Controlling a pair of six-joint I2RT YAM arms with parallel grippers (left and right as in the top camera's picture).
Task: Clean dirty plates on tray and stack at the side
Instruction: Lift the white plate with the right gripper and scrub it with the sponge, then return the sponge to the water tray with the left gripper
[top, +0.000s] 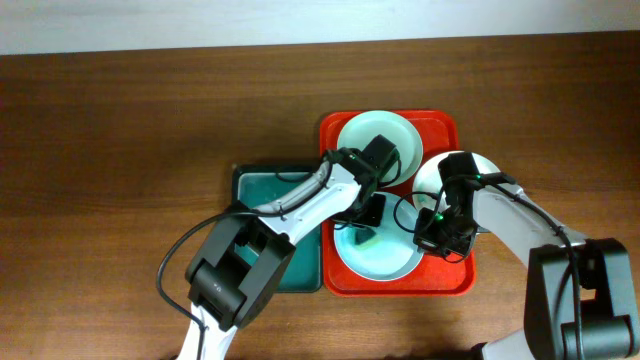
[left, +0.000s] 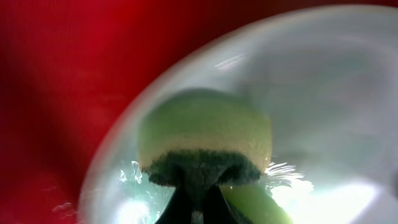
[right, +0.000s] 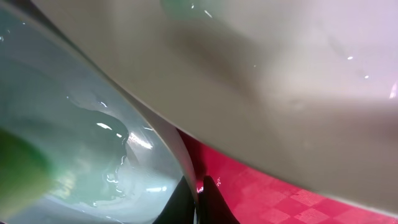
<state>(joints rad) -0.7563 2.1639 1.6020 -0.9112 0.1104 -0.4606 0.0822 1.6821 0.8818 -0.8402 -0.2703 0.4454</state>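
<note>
The left gripper (left: 196, 208) was clenched on a sponge (left: 205, 134). In the left wrist view its two dark fingers (left: 180, 205) met at the bottom centre of the frame and pinched the dark scouring side, while the yellow-green side was pressed against the light blue plate (left: 323, 112). Wet shine lay on the plate around the sponge. The view was blurred, and the fingers were cut off by the lower edge.

The right gripper (right: 199, 202) was closed tight on the thin rim of the same light blue plate, at the bottom centre of the right wrist view. Only the fingertips showed there. The white plate (right: 280, 93) filled the upper right of that frame, out of focus, and I could not tell if it touched the blue one.

In the overhead view all three plates lay on the red tray (top: 450, 285). The mint plate (top: 378, 135) was at the top, the white one at the right and the light blue one at the bottom, partly hidden under both arms. A teal basin (top: 255, 195) stood just beside the tray, at its left, half covered by the left arm.
</note>
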